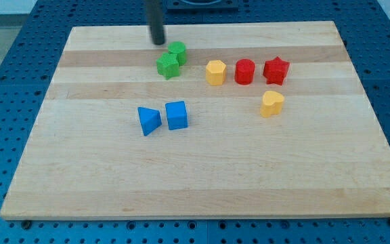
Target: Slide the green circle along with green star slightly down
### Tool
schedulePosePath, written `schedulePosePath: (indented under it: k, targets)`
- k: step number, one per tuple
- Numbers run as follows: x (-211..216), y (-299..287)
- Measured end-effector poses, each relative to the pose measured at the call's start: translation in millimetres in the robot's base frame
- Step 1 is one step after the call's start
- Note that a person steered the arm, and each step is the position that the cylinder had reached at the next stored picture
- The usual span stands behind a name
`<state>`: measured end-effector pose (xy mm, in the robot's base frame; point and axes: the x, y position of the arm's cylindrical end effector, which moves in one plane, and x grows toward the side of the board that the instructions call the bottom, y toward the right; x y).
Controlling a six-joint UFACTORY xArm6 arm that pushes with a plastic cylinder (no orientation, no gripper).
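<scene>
Just below-right of my tip (158, 43), green circle (177, 51)

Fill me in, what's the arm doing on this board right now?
My tip sits near the view's top, just up-left of the green circle and the green star, which touch each other. I'm placed to push the pair slightly down. Untouched elsewhere: a yellow block, red cylinder and red star in a row, a yellow heart below them, two blue blocks mid-board.

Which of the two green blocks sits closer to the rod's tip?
The green circle, just right of my tip; the green star lies lower, touching it.
</scene>
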<state>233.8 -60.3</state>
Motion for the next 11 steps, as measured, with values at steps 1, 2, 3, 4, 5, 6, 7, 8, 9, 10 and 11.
schedulePosePath:
  k: [1, 2, 3, 4, 5, 6, 7, 8, 9, 10, 11]
  targets:
    - [2, 77]
    - [4, 84]
    - [12, 79]
    - [25, 48]
    - [26, 23]
    - [39, 2]
    - [53, -3]
    - [65, -7]
    - [75, -4]
    - [75, -2]
    - [78, 4]
